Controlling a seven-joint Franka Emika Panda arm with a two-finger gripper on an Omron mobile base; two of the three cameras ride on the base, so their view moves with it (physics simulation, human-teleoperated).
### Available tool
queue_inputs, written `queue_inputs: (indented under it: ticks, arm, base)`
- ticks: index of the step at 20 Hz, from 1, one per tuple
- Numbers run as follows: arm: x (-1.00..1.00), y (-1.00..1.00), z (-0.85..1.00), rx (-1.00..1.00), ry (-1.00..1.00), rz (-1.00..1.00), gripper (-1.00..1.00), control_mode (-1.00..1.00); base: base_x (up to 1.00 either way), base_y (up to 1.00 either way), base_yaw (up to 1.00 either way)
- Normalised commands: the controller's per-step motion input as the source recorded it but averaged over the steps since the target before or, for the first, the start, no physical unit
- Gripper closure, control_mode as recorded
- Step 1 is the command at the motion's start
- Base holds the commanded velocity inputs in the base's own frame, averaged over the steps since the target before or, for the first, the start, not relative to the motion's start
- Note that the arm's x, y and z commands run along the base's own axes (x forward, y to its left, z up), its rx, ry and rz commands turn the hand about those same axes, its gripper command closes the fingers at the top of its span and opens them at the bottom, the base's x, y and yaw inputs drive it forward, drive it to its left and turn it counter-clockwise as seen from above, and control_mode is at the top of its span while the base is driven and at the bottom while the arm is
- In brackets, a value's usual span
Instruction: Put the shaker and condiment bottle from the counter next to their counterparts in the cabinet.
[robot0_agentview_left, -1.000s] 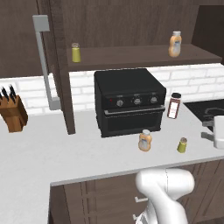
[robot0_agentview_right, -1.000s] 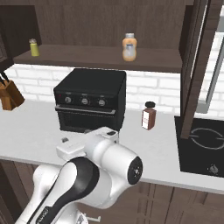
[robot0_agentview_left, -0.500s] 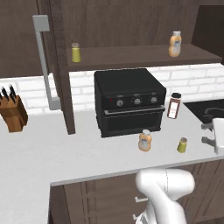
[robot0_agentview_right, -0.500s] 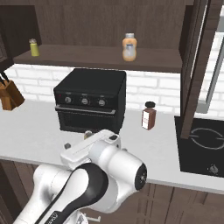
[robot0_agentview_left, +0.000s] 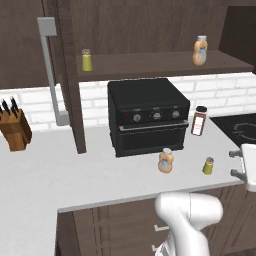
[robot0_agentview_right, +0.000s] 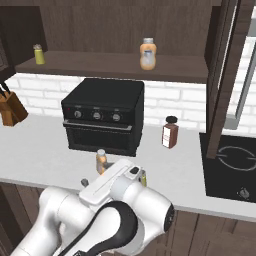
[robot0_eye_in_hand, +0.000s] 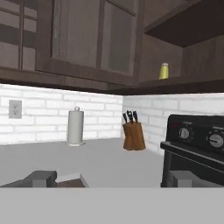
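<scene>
Now, gripper (robot0_eye_in_hand: 111, 178): jaws wide open, holding nothing.
shaker (robot0_agentview_left: 208, 165): near the counter (robot0_agentview_left: 75, 170) front edge.
condiment bottle (robot0_agentview_left: 166, 160): just beside it.

The worktop (robot0_agentview_left: 60, 170) is a smooth, matt pale grey-white slab over dark brown wood-grain fronts. The cabinet (robot0_agentview_left: 150, 30) and its shelf board show the same dark, matt wood grain; its bar handle (robot0_agentview_left: 50, 70) looks like brushed grey metal. The wall is white brick tile (robot0_agentview_left: 225, 92) with pale joints. The toaster oven (robot0_agentview_left: 147, 116) has a matt black casing and a slightly glossy door. The knife block (robot0_agentview_left: 15, 130) is warm brown wood. The condiment bottle (robot0_agentview_left: 166, 161) appears to be smooth orange plastic with a pale label, and the shaker (robot0_agentview_left: 208, 165) yellow-green with a dull grey cap. The robot arm (robot0_agentview_right: 125, 220) is glossy white with dark joints.
</scene>
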Motion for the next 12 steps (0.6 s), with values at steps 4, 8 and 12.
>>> queue_inputs:
  ticks: [4, 8, 12]
  arm:
    - [0.02, -0.19, -0.33, 0.00, -0.10, 0.05, -1.00, -1.00]
    - [0.24, -0.13, -0.12, 0.00, -0.02, 0.06, -1.00, -1.00]
    - [0.40, -0.16, 0.00, 0.00, 0.00, 0.09, -1.00, -1.00]
  base:
    - [0.00, 0.00, 0.00]
    - [0.00, 0.00, 0.00]
    - [0.00, 0.00, 0.00]
